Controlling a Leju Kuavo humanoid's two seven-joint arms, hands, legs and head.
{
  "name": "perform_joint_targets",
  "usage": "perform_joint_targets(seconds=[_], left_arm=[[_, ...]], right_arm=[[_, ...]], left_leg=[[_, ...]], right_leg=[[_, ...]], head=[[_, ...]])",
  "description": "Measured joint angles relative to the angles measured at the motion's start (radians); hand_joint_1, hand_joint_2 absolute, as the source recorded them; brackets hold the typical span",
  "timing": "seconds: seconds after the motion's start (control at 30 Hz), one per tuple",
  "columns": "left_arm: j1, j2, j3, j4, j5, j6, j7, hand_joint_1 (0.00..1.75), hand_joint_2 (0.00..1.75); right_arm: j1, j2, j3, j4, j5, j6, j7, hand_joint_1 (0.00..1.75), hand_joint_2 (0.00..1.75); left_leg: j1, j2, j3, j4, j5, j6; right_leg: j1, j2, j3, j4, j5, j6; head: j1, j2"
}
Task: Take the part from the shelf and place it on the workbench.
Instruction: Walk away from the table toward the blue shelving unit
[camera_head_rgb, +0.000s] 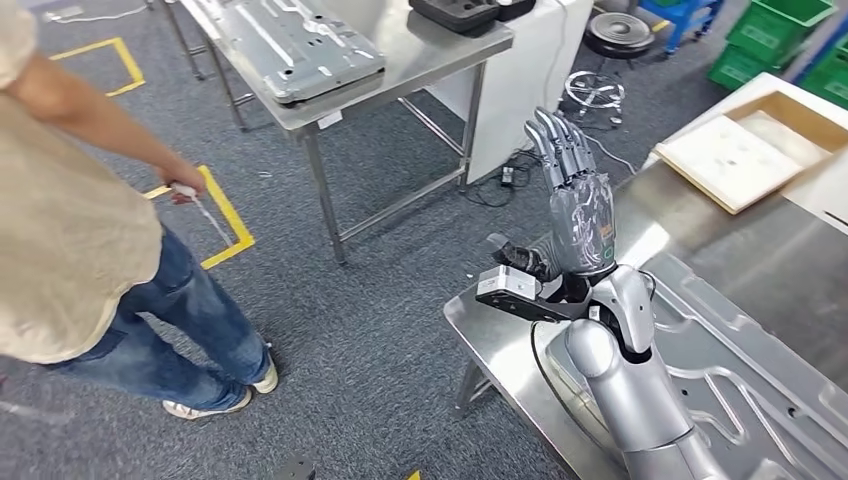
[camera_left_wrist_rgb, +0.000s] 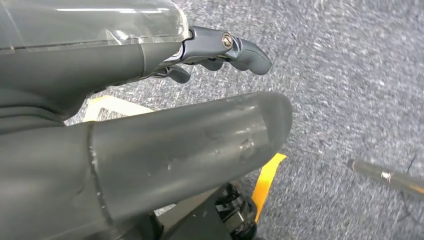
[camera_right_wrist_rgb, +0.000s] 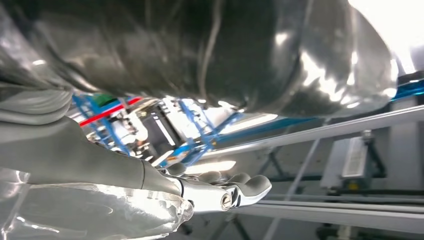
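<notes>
A broad stamped metal panel lay flat on the steel workbench, likely stiff, heavy and slick, best gripped along its edges. The right hand rose above it, fingers straight and empty. The left hand held nothing, fingers loosely apart.

At the left of the frame a person in a beige shirt and blue jeans stands on the grey carpet floor, holding a thin rod. Yellow tape marks the floor beside them. At the top right, green crates stand near a round black stool. Below the crates lies a shallow wooden tray.
</notes>
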Motion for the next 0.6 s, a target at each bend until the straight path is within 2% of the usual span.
perform_joint_targets(seconds=[0.03, 0.07, 0.1, 0.13, 0.17, 0.2, 0.23, 0.3, 0.33, 0.37, 0.4, 0.43, 0.47, 0.53, 0.57, 0.6], left_arm=[[0.0, 0.0, 0.0, 0.0, -0.001, 0.0, 0.001, 0.0, 0.0], [0.0, 0.0, 0.0, 0.0, -0.001, 0.0, 0.002, 0.0, 0.0], [0.0, 0.0, 0.0, 0.0, -0.001, 0.0, 0.002, 0.0, 0.0], [0.002, 0.0, 0.0, 0.0, -0.001, 0.0, 0.003, 0.0, 0.0], [0.005, 0.001, 0.0, 0.0, -0.001, 0.0, 0.003, 0.0, 0.0], [0.007, 0.002, 0.0, 0.0, -0.001, 0.0, 0.004, 0.0, 0.0], [0.007, 0.002, 0.0, 0.0, -0.001, 0.0, 0.004, 0.0, 0.0], [0.004, 0.003, 0.001, 0.0, -0.001, 0.0, 0.004, 0.0, 0.0], [0.002, 0.003, 0.001, 0.0, 0.0, 0.0, 0.004, 0.0, 0.0], [0.002, 0.002, 0.001, 0.0, 0.0, 0.0, 0.004, 0.0, 0.0], [0.003, 0.002, 0.001, 0.0, 0.001, 0.0, 0.004, 0.0, 0.0], [0.004, 0.002, 0.001, 0.0, 0.001, 0.0, 0.004, 0.0, 0.0], [0.004, 0.002, 0.001, 0.0, 0.001, 0.0, 0.004, 0.0, 0.0], [0.001, 0.001, 0.001, 0.0, 0.002, 0.0, 0.004, 0.0, 0.0], [0.0, 0.0, 0.001, 0.0, 0.003, 0.0, 0.003, 0.0, 0.0], [-0.001, -0.001, 0.001, -0.001, 0.004, 0.0, 0.003, 0.0, 0.0]], right_arm=[[-0.001, 0.0, 0.001, -0.003, 0.002, 0.0, 0.0, 0.0, 0.0], [-0.003, 0.0, 0.002, -0.005, 0.003, 0.0, 0.0, 0.0, 0.0], [-0.005, 0.0, 0.002, -0.007, 0.004, 0.0, 0.0, 0.0, 0.0], [-0.008, 0.0, 0.003, -0.01, 0.004, 0.0, 0.0, 0.0, 0.0], [-0.013, 0.0, 0.005, -0.012, 0.004, 0.0, 0.0, 0.0, 0.0], [-0.019, 0.001, 0.006, -0.014, 0.004, 0.001, 0.0, 0.0, 0.0], [-0.026, 0.002, 0.007, -0.017, 0.004, 0.002, 0.0, 0.0, 0.0], [-0.033, 0.003, 0.009, -0.021, 0.004, 0.005, 0.0, 0.0, 0.0], [-0.035, 0.004, 0.01, -0.023, 0.005, 0.007, 0.0, 0.0, 0.0], [-0.036, 0.004, 0.012, -0.023, 0.005, 0.009, 0.0, 0.0, 0.0], [-0.037, 0.005, 0.014, -0.023, 0.006, 0.011, 0.0, 0.0, 0.0], [-0.039, 0.006, 0.016, -0.024, 0.007, 0.012, 0.0, 0.0, 0.0], [-0.042, 0.007, 0.018, -0.025, 0.007, 0.014, 0.0, 0.0, 0.0], [-0.051, 0.009, 0.021, -0.029, 0.009, 0.016, 0.0, 0.0, 0.0], [-0.057, 0.01, 0.023, -0.031, 0.01, 0.017, 0.0, 0.0, 0.0], [-0.062, 0.01, 0.025, -0.031, 0.01, 0.018, 0.0, 0.0, 0.0]], left_leg=[[0.0, -0.013, -0.004, 0.004, -0.002, -0.004], [0.002, -0.023, -0.009, 0.008, -0.002, -0.009], [0.004, -0.034, -0.014, 0.008, -0.002, -0.015], [0.006, -0.046, -0.018, 0.007, 0.0, -0.022], [0.007, -0.046, -0.02, 0.009, 0.0, -0.028], [0.005, -0.029, -0.026, 0.02, -0.007, -0.033], [0.004, -0.002, -0.04, 0.049, -0.025, -0.038], [0.006, 0.06, -0.092, 0.16, -0.082, -0.047], [0.009, 0.074, -0.124, 0.223, -0.108, -0.052], [0.012, 0.082, -0.147, 0.267, -0.12, -0.056], [0.015, 0.086, -0.155, 0.281, -0.116, -0.059], [0.018, 0.091, -0.144, 0.257, -0.095, -0.062], [0.019, 0.1, -0.114, 0.201, -0.063, -0.063], [0.016, 0.14, -0.048, 0.074, -0.016, -0.06], [0.012, 0.154, -0.029, 0.036, -0.007, -0.054], [0.009, 0.16, -0.023, 0.021, -0.009, -0.047]], right_leg=[[-0.001, 0.02, 0.022, -0.052, 0.019, -0.003], [0.0, 0.036, 0.034, -0.082, 0.026, -0.006], [0.001, 0.04, 0.037, -0.091, 0.022, -0.008], [0.002, 0.029, 0.038, -0.094, 0.023, -0.011], [0.001, 0.016, 0.041, -0.099, 0.026, -0.015], [-0.002, 0.003, 0.046, -0.104, 0.028, -0.021], [-0.005, -0.011, 0.05, -0.11, 0.03, -0.026], [-0.005, -0.039, 0.056, -0.115, 0.028, -0.033], [-0.004, -0.055, 0.057, -0.114, 0.026, -0.035], [-0.003, -0.069, 0.058, -0.114, 0.025, -0.035], [-0.004, -0.083, 0.058, -0.113, 0.022, -0.033], [-0.005, -0.096, 0.059, -0.111, 0.02, -0.031], [-0.006, -0.108, 0.061, -0.108, 0.016, -0.027], [-0.004, -0.13, 0.065, -0.102, 0.006, -0.018], [-0.001, -0.139, 0.066, -0.099, 0.002, -0.012], [0.003, -0.148, 0.068, -0.098, -0.001, -0.007]], head=[[0.0, 0.0], [0.0, 0.0], [0.0, 0.0], [0.001, 0.0], [0.001, 0.0], [-0.001, 0.0], [-0.002, 0.0], [-0.005, 0.0], [-0.005, 0.0], [-0.005, 0.0], [-0.005, 0.0], [-0.005, 0.0], [-0.005, 0.0], [-0.005, 0.0], [-0.005, 0.0], [-0.005, 0.0]])
